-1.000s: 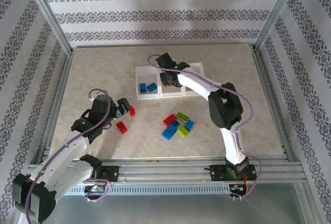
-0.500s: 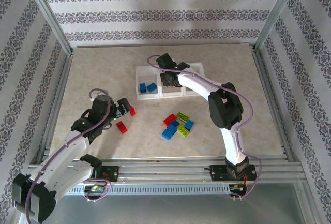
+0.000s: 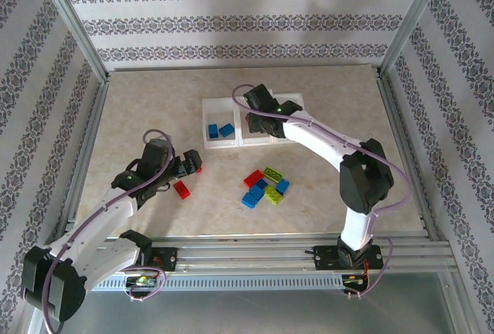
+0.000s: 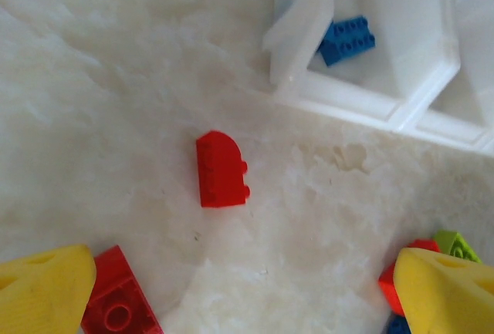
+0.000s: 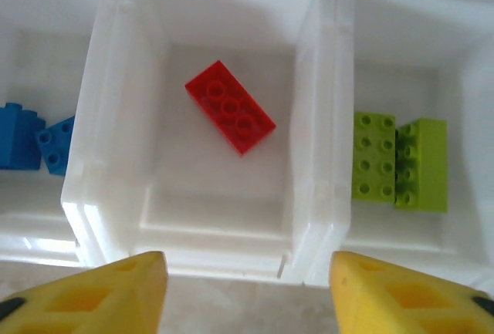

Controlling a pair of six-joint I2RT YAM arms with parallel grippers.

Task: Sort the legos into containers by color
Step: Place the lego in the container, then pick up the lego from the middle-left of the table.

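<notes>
Right wrist view: red lego (image 5: 230, 116) in middle container (image 5: 208, 222), lime pair (image 5: 400, 163) rightward

Bright even light, soft faint shadows, slightly washed-out whites, wrist views mildly blurred

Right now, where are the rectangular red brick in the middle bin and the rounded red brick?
Rectangular red brick (image 5: 230, 116): right wrist view, its centre.
Rounded red brick (image 4: 221, 170): left wrist view, its centre.

A robot test booth: metal frame posts (image 3: 77, 29), patterned wallpaper panels (image 3: 247, 21), marble-look tabletop (image 3: 147, 102), aluminium mounting rails (image 3: 255, 255).
</notes>
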